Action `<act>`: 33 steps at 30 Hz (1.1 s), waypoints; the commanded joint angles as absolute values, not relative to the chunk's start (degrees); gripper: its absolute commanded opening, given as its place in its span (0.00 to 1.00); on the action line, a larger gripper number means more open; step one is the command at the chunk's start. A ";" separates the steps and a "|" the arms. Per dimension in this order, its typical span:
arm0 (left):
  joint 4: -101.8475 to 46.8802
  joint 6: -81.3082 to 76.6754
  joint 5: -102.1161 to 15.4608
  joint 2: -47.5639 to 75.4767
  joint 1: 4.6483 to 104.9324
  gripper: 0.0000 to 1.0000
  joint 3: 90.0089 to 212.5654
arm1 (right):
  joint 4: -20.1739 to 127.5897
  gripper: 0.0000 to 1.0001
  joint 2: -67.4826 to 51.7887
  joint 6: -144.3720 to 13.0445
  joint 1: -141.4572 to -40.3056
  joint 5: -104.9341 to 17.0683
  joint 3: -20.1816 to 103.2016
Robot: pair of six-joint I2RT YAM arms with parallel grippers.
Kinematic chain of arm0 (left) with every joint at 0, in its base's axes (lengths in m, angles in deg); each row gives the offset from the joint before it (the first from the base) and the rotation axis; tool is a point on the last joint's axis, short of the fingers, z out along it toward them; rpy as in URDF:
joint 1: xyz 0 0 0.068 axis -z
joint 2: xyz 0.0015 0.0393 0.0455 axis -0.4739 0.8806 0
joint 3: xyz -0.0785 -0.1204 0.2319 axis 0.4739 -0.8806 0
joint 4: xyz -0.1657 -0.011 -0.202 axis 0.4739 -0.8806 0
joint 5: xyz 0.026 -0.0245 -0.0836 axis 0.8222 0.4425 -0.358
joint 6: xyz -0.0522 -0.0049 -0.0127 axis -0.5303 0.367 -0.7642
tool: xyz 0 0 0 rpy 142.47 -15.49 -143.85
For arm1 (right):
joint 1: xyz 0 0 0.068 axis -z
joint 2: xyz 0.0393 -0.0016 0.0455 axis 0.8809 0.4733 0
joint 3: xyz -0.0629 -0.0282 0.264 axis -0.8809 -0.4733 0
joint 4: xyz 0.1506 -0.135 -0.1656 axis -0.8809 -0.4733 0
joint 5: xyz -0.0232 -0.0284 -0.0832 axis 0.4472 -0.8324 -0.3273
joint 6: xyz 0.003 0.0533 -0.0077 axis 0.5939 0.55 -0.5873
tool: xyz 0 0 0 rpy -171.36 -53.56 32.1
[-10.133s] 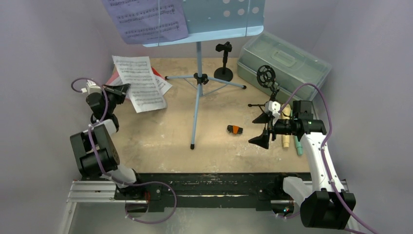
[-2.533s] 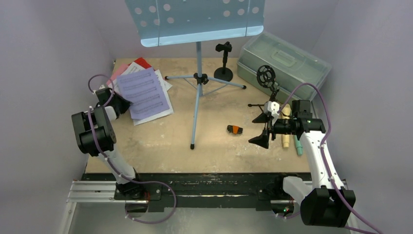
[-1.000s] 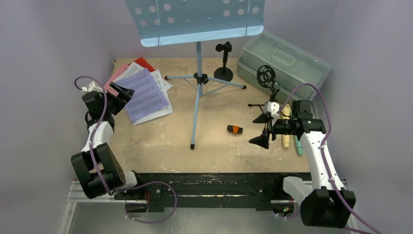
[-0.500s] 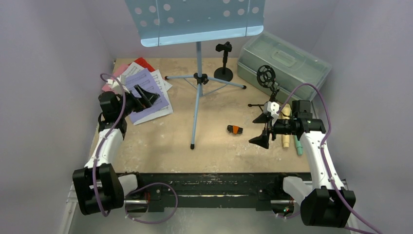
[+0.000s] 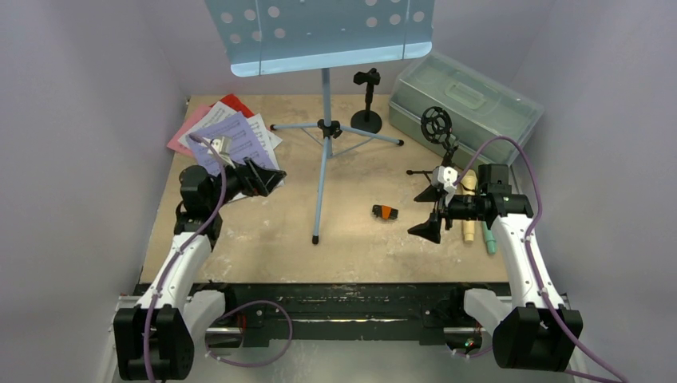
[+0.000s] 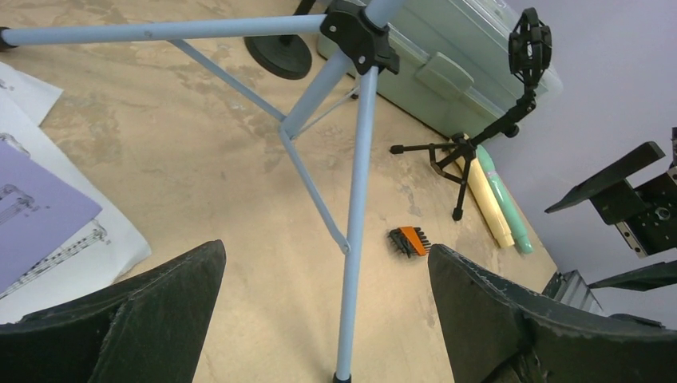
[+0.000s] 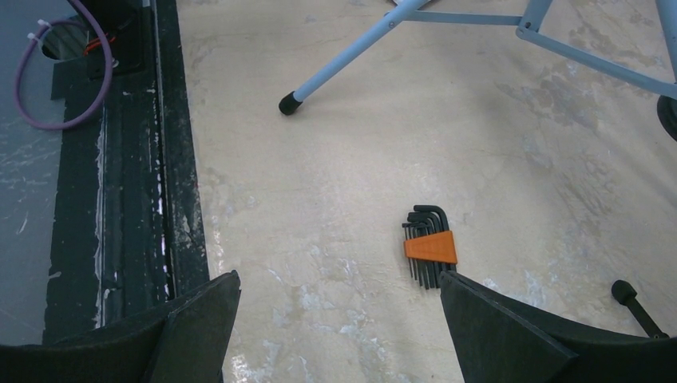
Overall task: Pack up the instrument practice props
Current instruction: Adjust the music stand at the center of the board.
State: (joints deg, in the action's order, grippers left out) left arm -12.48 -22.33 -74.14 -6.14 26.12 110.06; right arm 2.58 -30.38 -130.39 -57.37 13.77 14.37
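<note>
**A:** What do we show here?

**B:** We show the left gripper [image 5: 265, 177] with its fingers spread wide and empty. It hangs over the near corner of the music pages [image 5: 236, 142] and faces the tripod of the sheet-music rack [image 5: 319, 32]. The right gripper [image 5: 429, 213] is equally wide apart and holds nothing. It sits just beside the cream recorder [image 5: 469, 209] and the teal recorder [image 5: 488, 238], with the hex key set [image 5: 385, 211] lying in front of it.

**A:** Which step do we judge to be in hand?

**B:** We judge it to be taking hold of the rack. We would bracket the near leg [image 6: 356, 199] squarely, below the black hub [image 6: 359, 36]. We would close only once the tube sits centred between the pads. A skewed grip could tip the tall stand toward the case [image 5: 463, 100].
</note>
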 commanded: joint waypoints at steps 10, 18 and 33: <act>-9.17 -17.53 -61.92 -10.03 39.29 1.00 108.13 | 3.72 0.99 -30.56 -130.22 -57.76 13.55 14.04; 2.10 -25.34 -61.69 -8.88 40.16 1.00 103.85 | 3.79 0.99 -30.74 -130.13 -57.71 13.63 13.96; 21.75 -40.96 -67.79 3.00 40.07 1.00 101.58 | 3.68 0.99 -31.10 -130.05 -57.71 14.16 13.95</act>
